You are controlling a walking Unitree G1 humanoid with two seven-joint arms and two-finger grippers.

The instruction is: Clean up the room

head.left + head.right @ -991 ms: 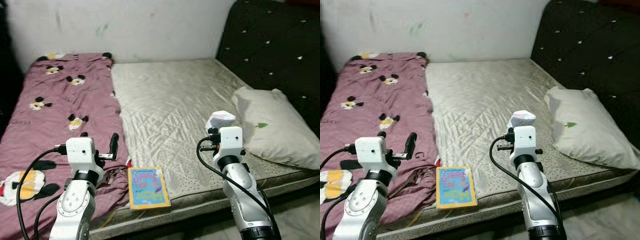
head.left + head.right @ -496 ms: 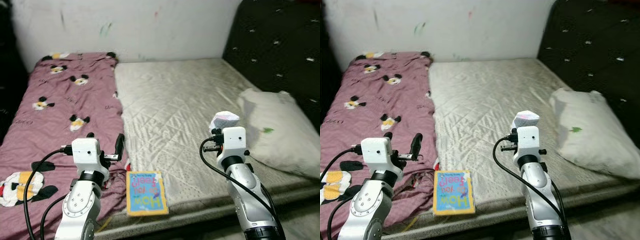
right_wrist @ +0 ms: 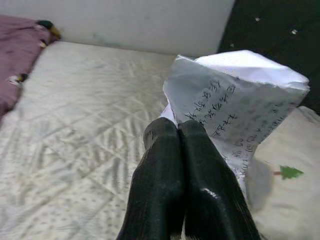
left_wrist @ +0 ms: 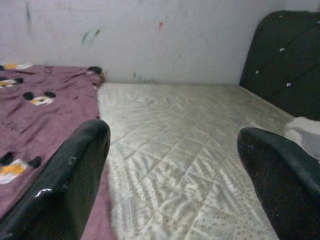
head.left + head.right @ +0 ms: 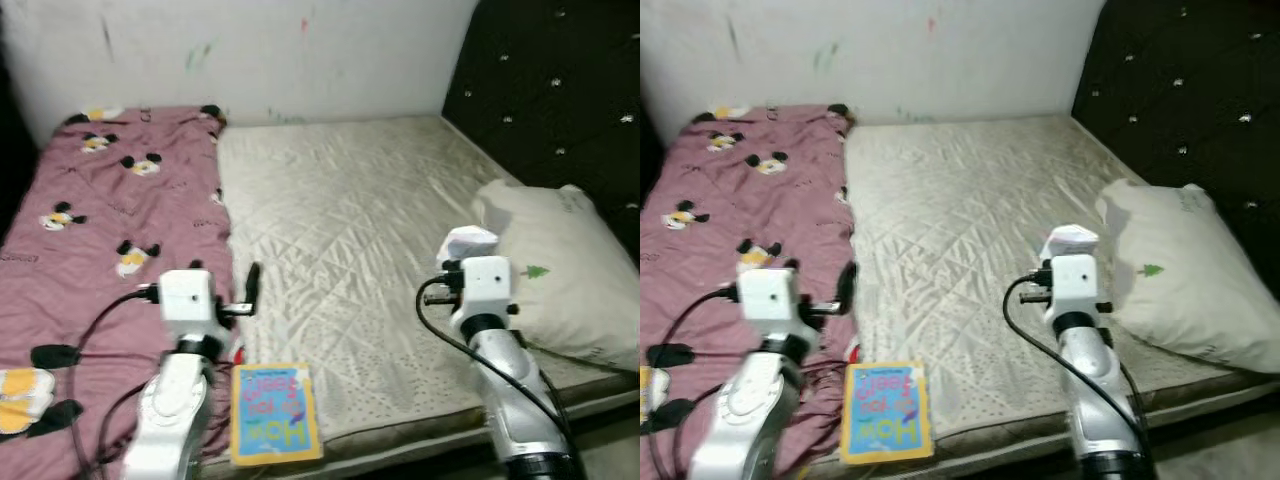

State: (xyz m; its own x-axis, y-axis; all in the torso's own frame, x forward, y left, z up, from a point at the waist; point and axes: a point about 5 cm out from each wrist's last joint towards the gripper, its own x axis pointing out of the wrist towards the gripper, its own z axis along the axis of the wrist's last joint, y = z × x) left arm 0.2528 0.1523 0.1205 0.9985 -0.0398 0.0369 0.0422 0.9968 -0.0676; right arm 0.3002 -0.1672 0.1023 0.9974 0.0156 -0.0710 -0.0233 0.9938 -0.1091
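1. Left eye view: against a second ago, whole scene shifted, so camera moved, not the things. Book (image 5: pixel 274 413) now lower and still at the mattress (image 5: pixel 350 220) edge, beside the maroon sheet (image 5: pixel 100 210); pillow (image 5: pixel 555 260) at the right. Right gripper (image 5: pixel 468 243) raised with crumpled paper (image 5: pixel 470 240) at its tip, as before. Reads as carrying litter away, book not yet dealt with.
2. Right eye view: same layout from the other eye. Left gripper (image 5: pixel 845 285) held up over the sheet's edge, near the book but apart from it.
3. Left wrist view: shows what the head views cannot. Left fingers (image 4: pixel 70 175) spread wide, nothing between them, only bedding beyond.
4. Right wrist view: fingers (image 3: pixel 165 185) pressed tight together, pinching the written-on paper, with handwriting legible as lines and the pillow's green tree mark (image 3: pixel 289 172) close behind.
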